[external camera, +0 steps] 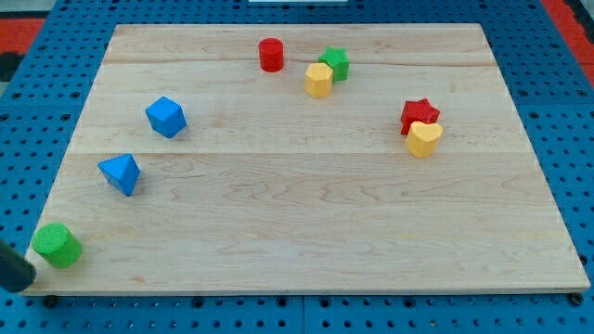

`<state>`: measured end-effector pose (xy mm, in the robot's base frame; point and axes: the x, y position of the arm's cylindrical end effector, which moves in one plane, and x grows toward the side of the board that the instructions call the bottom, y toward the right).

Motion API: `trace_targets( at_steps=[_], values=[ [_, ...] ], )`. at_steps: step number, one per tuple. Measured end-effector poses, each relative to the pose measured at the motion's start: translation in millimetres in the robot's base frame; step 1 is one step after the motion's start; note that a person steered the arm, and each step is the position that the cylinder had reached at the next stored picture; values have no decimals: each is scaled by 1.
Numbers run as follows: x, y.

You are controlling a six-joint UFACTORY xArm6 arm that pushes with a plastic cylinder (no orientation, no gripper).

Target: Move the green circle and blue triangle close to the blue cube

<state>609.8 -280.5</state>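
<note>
sitting at board's 7 o'clock corner, my tip [28, 276] just beside green circle [58, 245], no claw here so nothing to clench | blue triangle [120, 173] resting 1 o'clock of circle, blue cube [166, 117] further along | probably starting circle shove, needing push toward 1 o'clock

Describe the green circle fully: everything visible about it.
The green circle is a short, solid green cylinder standing upright on its flat base, round top face up, with a matte look. It sits on the wooden board at the view's bottom left corner, near the edge. No block touches it; the blue triangle is the nearest, up and to the view's right. A dark shape, probably my rod, lies just to its left; my tip itself cannot be made out.
</note>
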Motion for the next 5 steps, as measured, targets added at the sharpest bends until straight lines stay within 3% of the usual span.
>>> trace_targets(
  at_steps=[1,3,4,5],
  values=[
    [-29,57],
    [-83,65],
    [-47,60],
    [-54,14]
  ],
)
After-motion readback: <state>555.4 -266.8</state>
